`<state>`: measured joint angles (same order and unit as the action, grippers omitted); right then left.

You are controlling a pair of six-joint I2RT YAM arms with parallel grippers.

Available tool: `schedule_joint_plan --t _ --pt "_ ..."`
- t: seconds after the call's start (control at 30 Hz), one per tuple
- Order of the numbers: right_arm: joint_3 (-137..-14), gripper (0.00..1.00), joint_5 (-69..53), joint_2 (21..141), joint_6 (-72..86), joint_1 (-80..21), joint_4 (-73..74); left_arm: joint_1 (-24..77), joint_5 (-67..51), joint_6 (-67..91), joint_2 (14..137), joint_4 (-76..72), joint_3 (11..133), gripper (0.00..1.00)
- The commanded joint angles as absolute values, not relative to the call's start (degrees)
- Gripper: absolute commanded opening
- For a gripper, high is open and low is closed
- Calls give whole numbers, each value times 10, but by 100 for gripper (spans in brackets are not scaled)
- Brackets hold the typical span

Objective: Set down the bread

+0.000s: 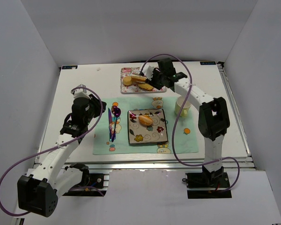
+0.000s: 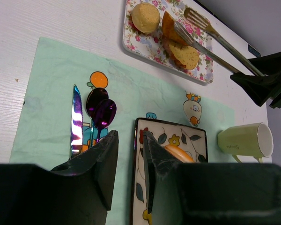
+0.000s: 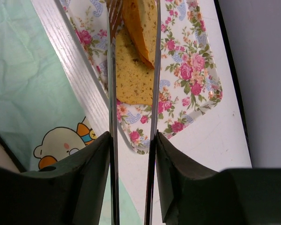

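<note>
Bread lies on a flowered tray [image 1: 125, 71] at the back: a round roll [image 1: 127, 80] and toasted slices [image 1: 141, 83]. They also show in the left wrist view, the roll [image 2: 145, 17] and the slices [image 2: 181, 50]. One oval roll [image 1: 145, 120] lies on the square flowered plate [image 1: 150, 138]. My right gripper [image 1: 155, 78] is shut on metal tongs [image 3: 113, 93], whose tips stand on either side of a slice [image 3: 133, 70]. My left gripper [image 2: 130, 136] hovers empty over the placemat's left side, jaws a little apart.
A pale green mug [image 1: 182, 106] lies right of the plate. A knife [image 1: 109, 123] and purple spoons [image 1: 115, 112] lie on the green placemat [image 1: 182, 140] left of the plate. White walls enclose the table on three sides.
</note>
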<state>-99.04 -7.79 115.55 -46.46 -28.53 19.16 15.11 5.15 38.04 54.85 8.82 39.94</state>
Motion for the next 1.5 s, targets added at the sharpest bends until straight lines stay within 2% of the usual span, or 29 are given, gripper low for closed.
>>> schedule_joint_plan --t 0.0,0.57,0.67,0.7,0.9,1.07,1.2,1.47 --pt "-998 47 -69 1131 -479 -287 156 148 49 384 537 78 395 38" --pt "-1063 45 -40 1217 -469 -287 192 148 54 384 536 83 400 38" --pt "-1063 37 -45 1216 -468 -287 193 148 54 383 538 83 403 38" --pt "-1062 30 -47 1212 -465 -287 193 148 54 383 538 84 403 38" --pt "-1032 10 -70 1155 -450 -285 191 148 54 385 534 79 400 38" --pt "-1006 8 -97 1093 -415 -281 203 148 55 384 530 83 404 38" --pt "-938 8 -141 989 -404 -275 253 148 58 383 526 84 402 38" --pt "-659 11 -176 762 -360 -273 305 147 41 396 526 62 379 38"
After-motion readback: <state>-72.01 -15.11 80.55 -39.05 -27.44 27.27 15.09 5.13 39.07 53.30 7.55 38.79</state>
